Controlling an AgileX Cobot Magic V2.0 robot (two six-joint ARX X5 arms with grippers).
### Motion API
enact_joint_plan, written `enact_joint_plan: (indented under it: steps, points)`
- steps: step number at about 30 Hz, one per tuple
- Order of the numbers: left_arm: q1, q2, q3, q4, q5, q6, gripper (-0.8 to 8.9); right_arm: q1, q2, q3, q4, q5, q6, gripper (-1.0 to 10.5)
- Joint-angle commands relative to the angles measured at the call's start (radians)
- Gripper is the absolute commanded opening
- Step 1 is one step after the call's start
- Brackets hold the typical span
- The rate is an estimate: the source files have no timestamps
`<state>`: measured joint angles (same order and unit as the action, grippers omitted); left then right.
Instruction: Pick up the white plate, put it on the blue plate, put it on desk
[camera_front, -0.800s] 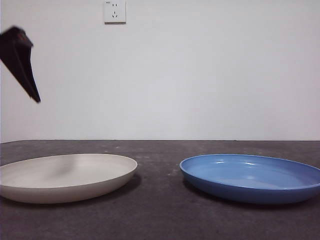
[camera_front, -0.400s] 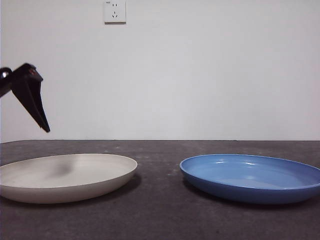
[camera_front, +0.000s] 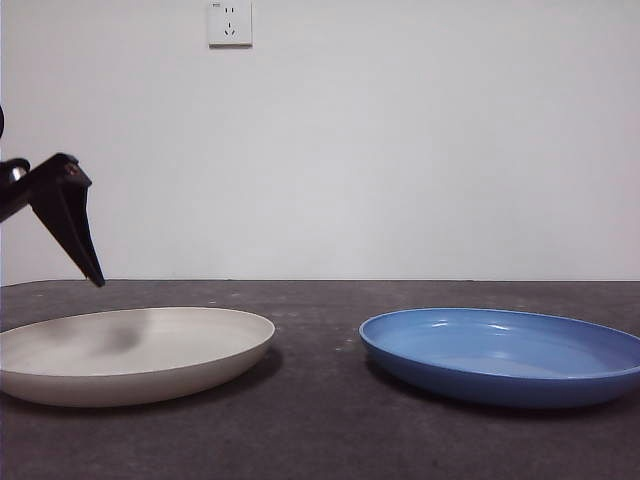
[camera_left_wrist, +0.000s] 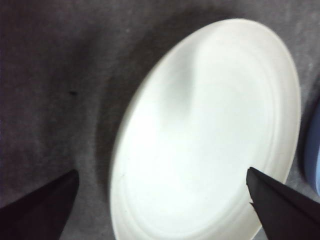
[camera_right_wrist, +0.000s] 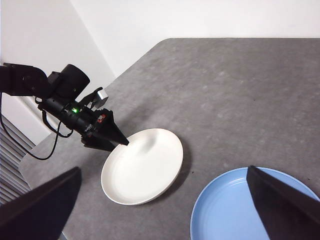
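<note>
The white plate (camera_front: 125, 352) lies flat on the desk (camera_front: 320, 440) toward the left edge, and the blue plate (camera_front: 505, 352) lies flat well apart from it toward the right edge, with bare desk between them. Neither plate is held or touched.

The left gripper (camera_left_wrist: 160, 207) hangs above the white plate with its jaws spread wide and nothing between them; its wrist view shows the two black jaw tips flanking the near part of the plate's rim. In the front view this gripper (camera_front: 65, 215) is a dark wedge at the left edge, its tip above the plate's outer side and clear of it. The right gripper (camera_right_wrist: 165, 210) waits high over the desk, its jaws also wide apart and empty, looking down on both plates.

The step in hand looks like the approach for picking up the white plate. A shallow plate lying flat offers little to pinch, so the grasp probably has to take the rim: one jaw should slide under the lip from outside while the other comes down on the inner slope. The approach would best be slow and slanted, since a push on the rim could skate the plate across the desk or tip its far side up. The jaws should close only once the rim sits well between them, and the lift should keep the plate level so it clears the blue plate's rim
</note>
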<state>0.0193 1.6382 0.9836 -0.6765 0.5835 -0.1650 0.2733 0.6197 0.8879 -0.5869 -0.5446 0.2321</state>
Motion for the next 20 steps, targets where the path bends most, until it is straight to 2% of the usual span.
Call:
enact_joint_plan:
  steps: [1,4,8,11,15,20]
  points:
    - [0.001,0.038,0.020,0.012,0.007,0.021,5.82,0.004,0.006,0.017,0.010,0.019,-0.009,6.2]
    - [0.001,0.049,0.020,0.018,0.007,0.021,5.56,0.004,0.006,0.017,0.011,0.026,-0.009,6.2]
    - [0.001,0.049,0.020,0.018,0.007,0.022,3.76,0.004,0.006,0.017,0.010,0.026,-0.009,6.2]
    - [0.001,0.049,0.020,0.018,0.002,0.023,2.70,0.004,0.006,0.017,0.010,0.026,-0.009,6.2]
    - [0.001,0.049,0.020,0.011,-0.056,0.028,1.52,0.004,0.006,0.017,0.010,0.029,-0.009,6.2]
    - [0.001,0.050,0.020,0.013,-0.075,0.045,0.97,0.004,0.006,0.017,0.010,0.029,-0.009,6.2]
